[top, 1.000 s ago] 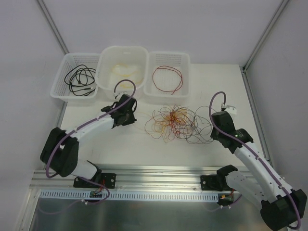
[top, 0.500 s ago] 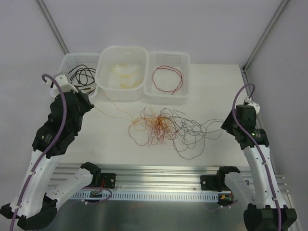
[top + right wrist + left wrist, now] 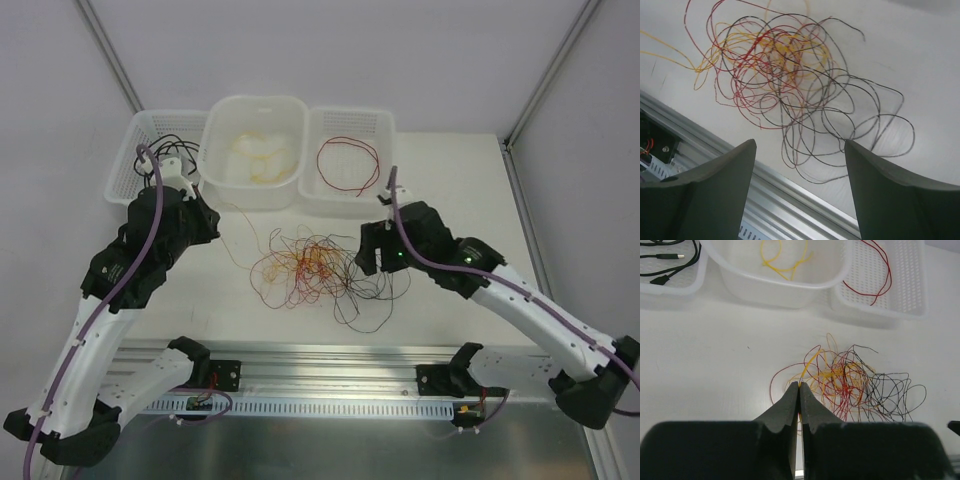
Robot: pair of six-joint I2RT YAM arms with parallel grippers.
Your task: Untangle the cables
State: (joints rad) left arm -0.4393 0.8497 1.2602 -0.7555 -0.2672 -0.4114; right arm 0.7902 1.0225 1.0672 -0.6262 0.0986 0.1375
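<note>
Left tool pinched shut on a yellow strand of the cables; right tool wide open, empty, above them.

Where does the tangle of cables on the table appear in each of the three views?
Top external: the tangle of cables lies at the centre, between the two arms.
Left wrist: right of centre, beyond the left gripper, shut on a yellow cable.
Right wrist: upper middle, above the open right gripper.
Shared landmark: the black loops at one side of it.
</note>
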